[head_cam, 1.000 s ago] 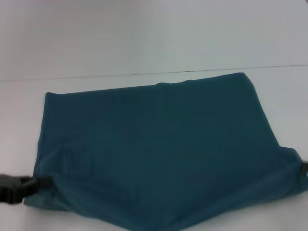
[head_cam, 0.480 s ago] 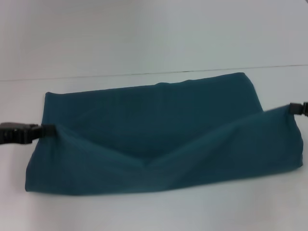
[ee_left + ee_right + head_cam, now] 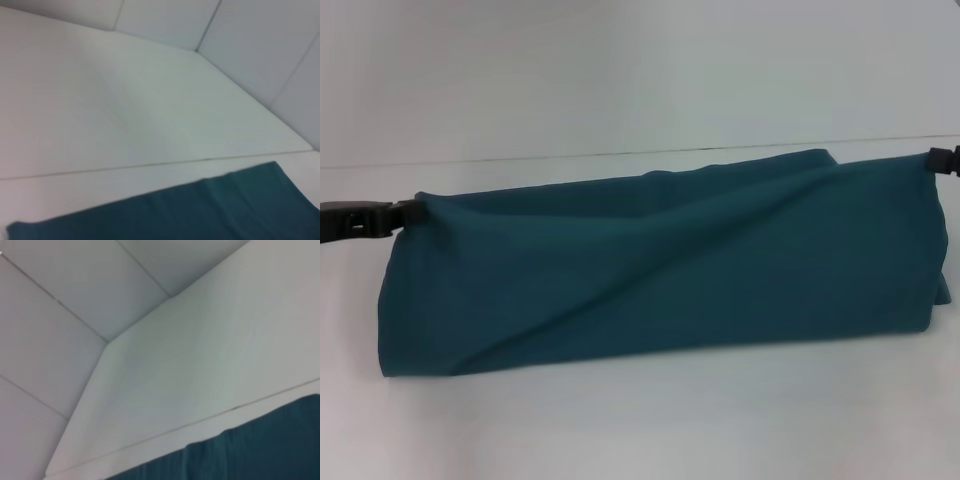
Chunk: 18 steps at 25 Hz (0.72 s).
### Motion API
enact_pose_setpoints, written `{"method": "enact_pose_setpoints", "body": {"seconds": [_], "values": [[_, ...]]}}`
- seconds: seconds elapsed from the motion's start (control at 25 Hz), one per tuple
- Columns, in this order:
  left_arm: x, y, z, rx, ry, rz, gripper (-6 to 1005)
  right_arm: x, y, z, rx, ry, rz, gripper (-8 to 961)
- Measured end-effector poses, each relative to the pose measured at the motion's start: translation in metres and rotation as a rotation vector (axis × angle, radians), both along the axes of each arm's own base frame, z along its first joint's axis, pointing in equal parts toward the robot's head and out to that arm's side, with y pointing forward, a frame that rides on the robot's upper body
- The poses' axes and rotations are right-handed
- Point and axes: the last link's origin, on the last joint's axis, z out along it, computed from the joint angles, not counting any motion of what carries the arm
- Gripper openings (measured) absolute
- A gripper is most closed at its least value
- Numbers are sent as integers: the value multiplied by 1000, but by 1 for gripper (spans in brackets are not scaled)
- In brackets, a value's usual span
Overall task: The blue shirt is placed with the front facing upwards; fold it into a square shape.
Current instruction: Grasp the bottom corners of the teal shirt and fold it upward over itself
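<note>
Blue shirt (image 3: 660, 265) lies on white desk (image 3: 640, 420), mid-frame in head view, doubled over into a wide band. Long axis runs left-right across the frame, tilted a bit: right end sits higher than left. Plain teal side up, diagonal crease from lower left to upper right. Left tool (image 3: 408, 212) at frame's left edge, clenched on shirt's upper-left corner. Right tool (image 3: 932, 160) at upper right edge, clenched on upper-right corner. Both wrist views show only shirt's far edge (image 3: 200, 210) (image 3: 260, 450) against desk & wall.
</note>
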Motion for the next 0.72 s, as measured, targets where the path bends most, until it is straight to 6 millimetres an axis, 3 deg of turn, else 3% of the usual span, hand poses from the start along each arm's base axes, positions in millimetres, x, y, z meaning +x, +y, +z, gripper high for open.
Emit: {"method": "enact_pose_setpoints", "body": {"seconds": [0.72], "values": [[10,28,-2,93,52,-1,6,8,14,-2,52,-15,-44,12]]}}
